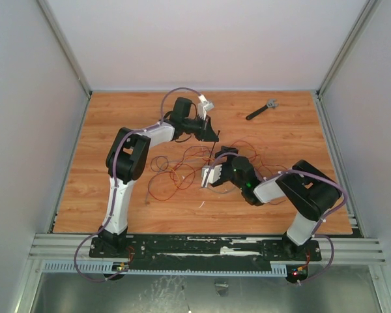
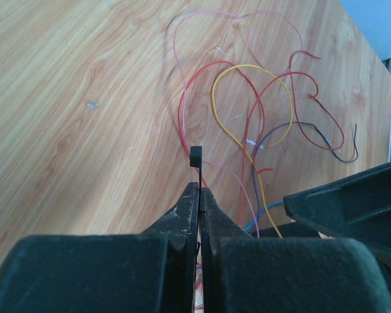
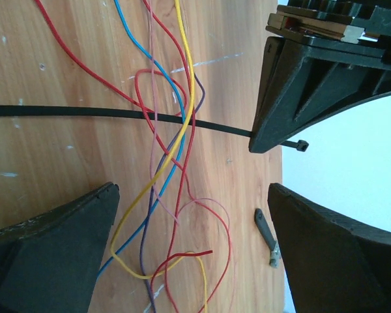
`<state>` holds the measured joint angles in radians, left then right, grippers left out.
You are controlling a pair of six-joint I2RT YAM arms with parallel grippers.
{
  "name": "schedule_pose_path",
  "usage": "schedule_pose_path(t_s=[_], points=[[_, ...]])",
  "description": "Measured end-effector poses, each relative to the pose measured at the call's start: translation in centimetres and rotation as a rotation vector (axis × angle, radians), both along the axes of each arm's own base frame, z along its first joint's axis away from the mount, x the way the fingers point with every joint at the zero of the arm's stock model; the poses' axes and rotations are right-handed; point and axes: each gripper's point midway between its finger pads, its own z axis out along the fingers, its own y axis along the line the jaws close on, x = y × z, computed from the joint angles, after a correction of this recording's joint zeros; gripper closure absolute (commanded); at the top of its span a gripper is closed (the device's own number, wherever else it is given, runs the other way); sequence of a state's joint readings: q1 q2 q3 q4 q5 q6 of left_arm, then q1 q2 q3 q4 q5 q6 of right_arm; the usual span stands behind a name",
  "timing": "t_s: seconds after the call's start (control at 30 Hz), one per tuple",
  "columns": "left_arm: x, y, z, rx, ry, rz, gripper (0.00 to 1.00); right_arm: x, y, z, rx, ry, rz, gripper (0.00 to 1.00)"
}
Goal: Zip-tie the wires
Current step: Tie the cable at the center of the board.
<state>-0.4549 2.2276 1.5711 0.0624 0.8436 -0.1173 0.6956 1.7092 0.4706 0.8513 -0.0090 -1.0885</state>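
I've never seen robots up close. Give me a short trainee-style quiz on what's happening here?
1. True or false: the left gripper is shut on the zip tie.
2. Choose one. Over the wires, the right gripper is: A open; B shut on a wire; C shut and empty.
3. Fill in: the black tool lies on the table towards its far ____ corner.

Key: 1 true; 2 A; 3 right.

Wires [image 1: 180, 171] tangle across mid-frame; the counter [image 1: 104, 124] shows open wood at left; a black tool [image 1: 261, 109] lies upper right.
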Motion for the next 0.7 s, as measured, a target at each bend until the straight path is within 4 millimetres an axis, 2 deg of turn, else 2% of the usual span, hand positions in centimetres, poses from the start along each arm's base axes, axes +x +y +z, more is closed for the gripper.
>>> schedule_pose_path(t_s=[0.43, 0.7], points=[[0.1, -0.1, -0.1, 0.000, 0.004, 0.001, 1.00, 1.0, 0.6, 0.0, -0.062, -0.101, 0.050, 0.01], [0.0, -0.1, -0.1, -0.002, 0.005, -0.002, 1.00, 0.4, 2.8, 0.0, -0.063, -0.136, 0.107, 0.01]])
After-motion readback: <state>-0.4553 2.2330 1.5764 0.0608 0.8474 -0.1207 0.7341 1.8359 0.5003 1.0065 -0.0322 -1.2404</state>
